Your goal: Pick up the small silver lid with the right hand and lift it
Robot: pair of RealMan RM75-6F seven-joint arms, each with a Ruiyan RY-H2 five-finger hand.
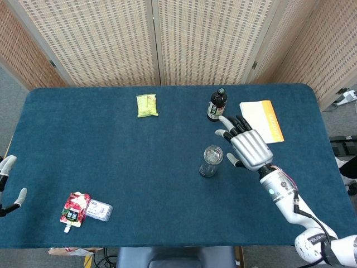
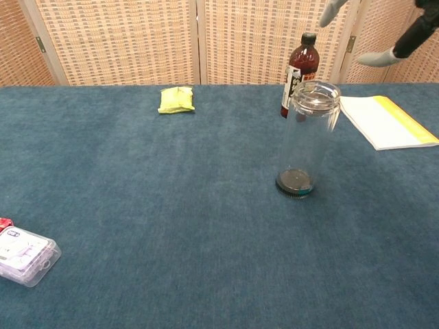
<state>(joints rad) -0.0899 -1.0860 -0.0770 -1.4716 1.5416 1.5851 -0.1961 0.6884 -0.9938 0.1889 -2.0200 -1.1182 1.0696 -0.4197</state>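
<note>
The small round silver lid lies flat and level at the mouth of an upright clear plastic jar. It sits at the jar's top rim, and nothing touches it. From above, the lid shows as a pale grey disc, at about 3 o'clock from the middle of the blue-clothed table. Its finer detail is too small to tell.

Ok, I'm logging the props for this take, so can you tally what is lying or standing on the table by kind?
Bottles: 1, dark bottle
Jars: 1, clear jar
Booklets: 1, white and orange booklet
Packets: 2, yellow-green packet, red pouch
Plastic cases: 1, clear case
Total: 6
</note>
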